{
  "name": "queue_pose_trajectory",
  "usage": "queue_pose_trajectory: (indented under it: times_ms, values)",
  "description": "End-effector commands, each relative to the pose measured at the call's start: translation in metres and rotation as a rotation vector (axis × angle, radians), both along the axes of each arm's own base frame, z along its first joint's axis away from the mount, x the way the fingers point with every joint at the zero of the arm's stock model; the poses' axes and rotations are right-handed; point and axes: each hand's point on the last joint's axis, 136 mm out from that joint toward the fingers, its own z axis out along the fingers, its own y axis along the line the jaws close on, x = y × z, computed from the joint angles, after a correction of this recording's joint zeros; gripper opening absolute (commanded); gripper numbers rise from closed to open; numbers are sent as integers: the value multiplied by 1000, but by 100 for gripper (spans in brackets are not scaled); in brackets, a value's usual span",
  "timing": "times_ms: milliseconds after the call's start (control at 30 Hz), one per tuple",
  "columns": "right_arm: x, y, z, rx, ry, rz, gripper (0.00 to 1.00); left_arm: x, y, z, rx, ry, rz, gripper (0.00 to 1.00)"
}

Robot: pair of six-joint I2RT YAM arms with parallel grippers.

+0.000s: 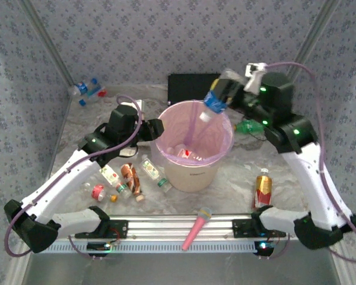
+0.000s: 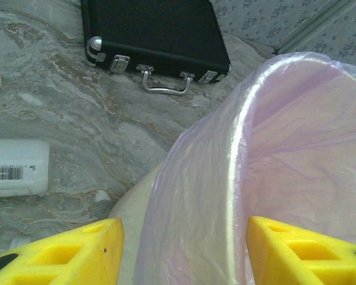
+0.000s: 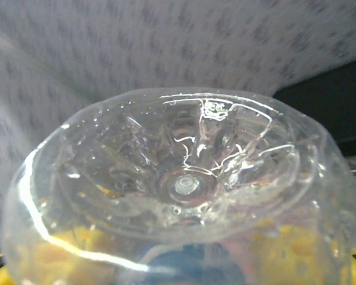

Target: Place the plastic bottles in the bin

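Gleaming clear petal-based bottle (image 3: 184, 178), round cream bin (image 1: 193, 173), crinkled pink lining

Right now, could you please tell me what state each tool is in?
Left tool: open, straddling the bin rim, gripping nothing.
Right tool: closed on a clear bottle, held above the bin.

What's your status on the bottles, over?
Right tool gripping clear bottle, tilted cap-down over bin. Left tool open, straddling bin rim. More bottles lying left of bin. Bin mouth unobstructed.
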Motion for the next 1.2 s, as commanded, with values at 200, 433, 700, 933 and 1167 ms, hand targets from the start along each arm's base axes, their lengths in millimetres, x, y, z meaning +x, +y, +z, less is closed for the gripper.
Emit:
queue_pose_trajectory:
  times_ms: [200,433,700,933,1167]
  values:
    - [-20,77,-116,-579,160,274,50,-19,8,37,-42,-60,-46,54]
    - [-24,83,-179,-728,275,354,50,-60,21,45,-90,-42,-119,53]
    - [-13,88,-198,-760,305,355,50,-107,10,2,-301,150,-211,47]
    - [-9,87,-201,-782,310,344,51,-101,-10,-17,-508,207,-196,57]
    - [-7,86,-214,-810,334,341,51,-100,-13,-31,-516,231,-174,57]
